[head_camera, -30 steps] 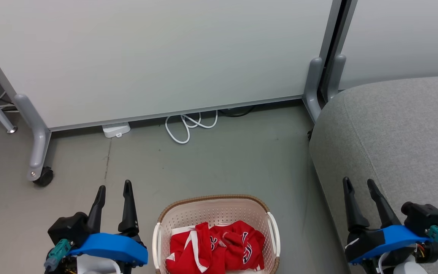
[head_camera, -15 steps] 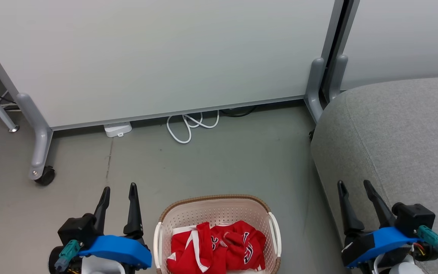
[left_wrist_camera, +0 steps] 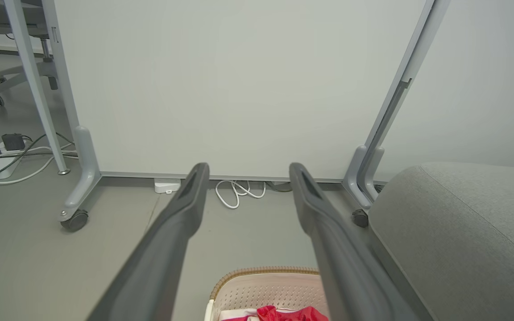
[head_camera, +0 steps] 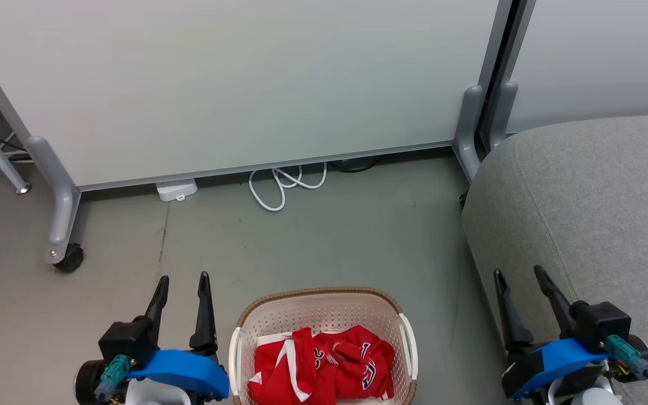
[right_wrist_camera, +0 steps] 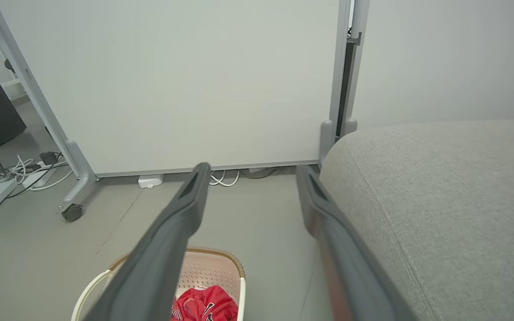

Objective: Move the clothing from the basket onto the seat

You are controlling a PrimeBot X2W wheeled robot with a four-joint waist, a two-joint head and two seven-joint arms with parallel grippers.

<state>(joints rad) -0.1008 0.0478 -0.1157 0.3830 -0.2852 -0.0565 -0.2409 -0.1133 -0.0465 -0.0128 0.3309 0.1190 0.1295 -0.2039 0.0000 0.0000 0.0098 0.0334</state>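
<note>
- The clothing [head_camera: 324, 368] lay crumpled in the basket [head_camera: 315, 299] on the floor, a red heap stretched from one handle side to the other, with the lettering turned up.
- The left gripper [head_camera: 184, 277] hovered just left of the basket, its fingers apart and holding nothing, pointing toward the white panel [head_camera: 245, 84].
- The right gripper [head_camera: 517, 271] was at the edge of the seat [head_camera: 599, 197], its fingers also spread and empty.

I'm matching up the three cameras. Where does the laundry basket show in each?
Head view: basket at bottom centre.
Left wrist view: bottom edge, just right of centre.
Right wrist view: bottom edge, left of centre.
Shared landmark: white cable loop under the panel.
</note>
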